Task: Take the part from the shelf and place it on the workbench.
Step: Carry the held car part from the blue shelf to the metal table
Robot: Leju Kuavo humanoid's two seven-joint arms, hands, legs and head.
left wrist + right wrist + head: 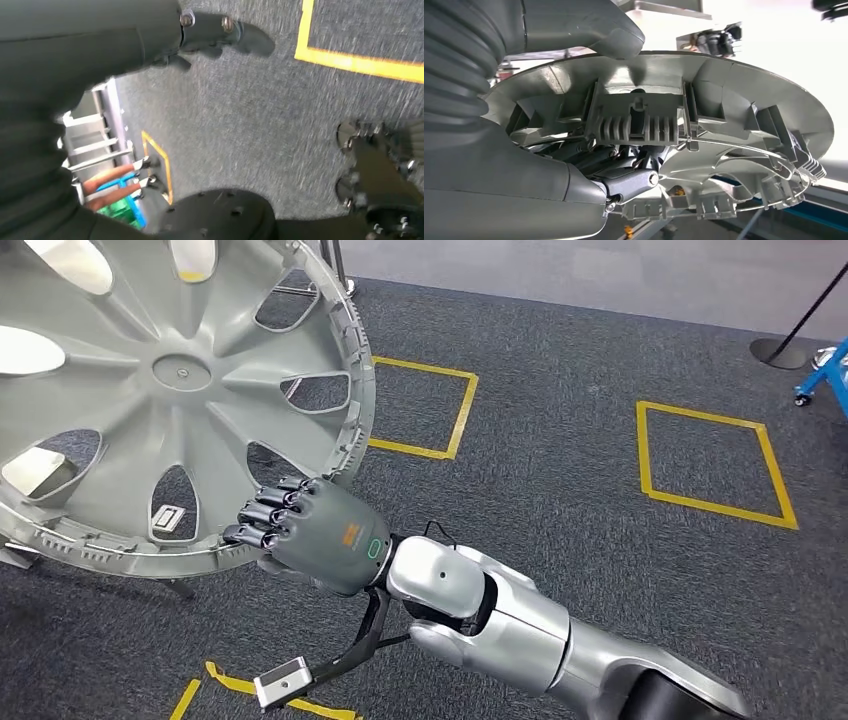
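Part (150,390) fills the upper left of the head view: a large round grey plastic wheel cover with a central hub, broad spokes, teardrop openings and a ribbed rim, held up in the air over the floor. The right hand (305,530) grips it at its lower right rim, dark fingers (262,515) curled over the edge. In the right wrist view the thick grey thumb (589,25) lies on one face of the cover and the darker fingers (624,172) press the clipped, ribbed underside. Behind the hand runs the smooth silver right arm (500,625). Below lies dark grey carpet (560,390), rough and speckled, marked with yellow tape squares (715,465). A black stanchion base (780,352) stands at the far right. The left wrist view is blurred; I cannot tell how the left hand's fingers lie.
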